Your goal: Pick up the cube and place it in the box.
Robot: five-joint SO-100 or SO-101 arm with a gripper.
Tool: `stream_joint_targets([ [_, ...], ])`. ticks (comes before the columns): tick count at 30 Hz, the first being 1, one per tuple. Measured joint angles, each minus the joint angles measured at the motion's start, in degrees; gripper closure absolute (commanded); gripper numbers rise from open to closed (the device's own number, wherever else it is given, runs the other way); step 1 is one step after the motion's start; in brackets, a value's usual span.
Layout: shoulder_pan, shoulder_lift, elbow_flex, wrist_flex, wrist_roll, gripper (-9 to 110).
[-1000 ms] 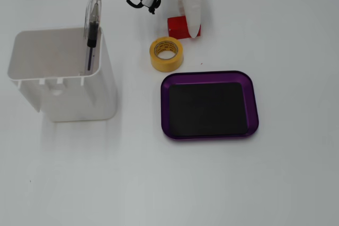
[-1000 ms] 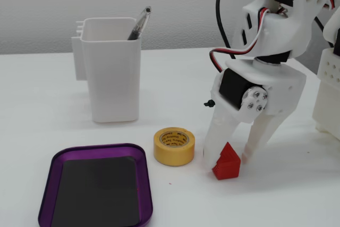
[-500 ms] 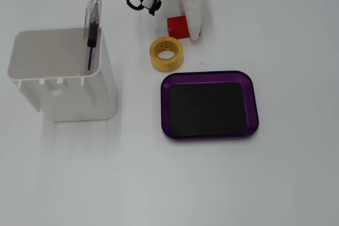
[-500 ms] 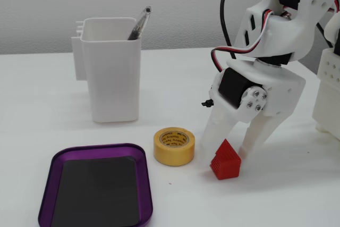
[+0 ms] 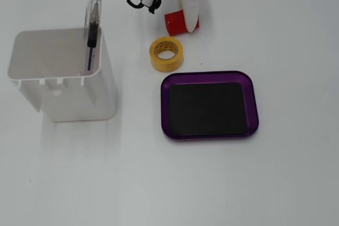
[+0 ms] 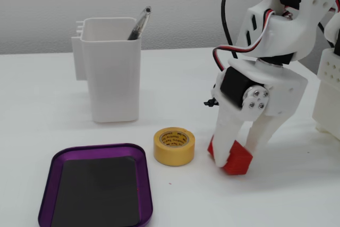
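**Tool down over the cube, grip looks on but not confirmed lifted**

My tool (image 6: 240, 150) is lowered onto the cube (image 6: 234, 159), fingers straddling it, one on each side. The jaws look closed to about the block's width and seem to touch both faces, so I read it as gripped. The cube's underside appears to sit on the surface (image 6: 175, 200), so no lift yet as far as I can tell.

Landmark: the tape roll (image 6: 174, 145).
- Cube: just beside the roll, on its right in the lower fixed view; in the top-down fixed view it sits just beyond the roll (image 5: 166, 53), partly under my tool (image 5: 189, 24).
- Box (image 5: 210, 104): on the opposite side of the roll from the cube, near it, with a clear black floor.
- White bin (image 6: 110, 70) with a pen (image 6: 138, 23) in it: well apart from the roll, not in play.

Handling, my judgement: the cube looks like rigid plastic, light, not fragile. Side faces look smooth, so it could slip or twist if pinched off-centre. Best hold is across the short width, mid-length, fingers low on the sides. The roll is close, so lift straight up before moving towards the box.
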Motion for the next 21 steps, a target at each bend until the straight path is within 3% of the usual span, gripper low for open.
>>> stream_joint_targets([
  [6, -0.18, 5.19, -11.51, 9.93, 1.49, 102],
  [10, 0.00, 9.05, -17.67, 10.20, 1.93, 102],
  [21, 0.09, -0.35, -18.63, -13.71, 1.93, 102],
])
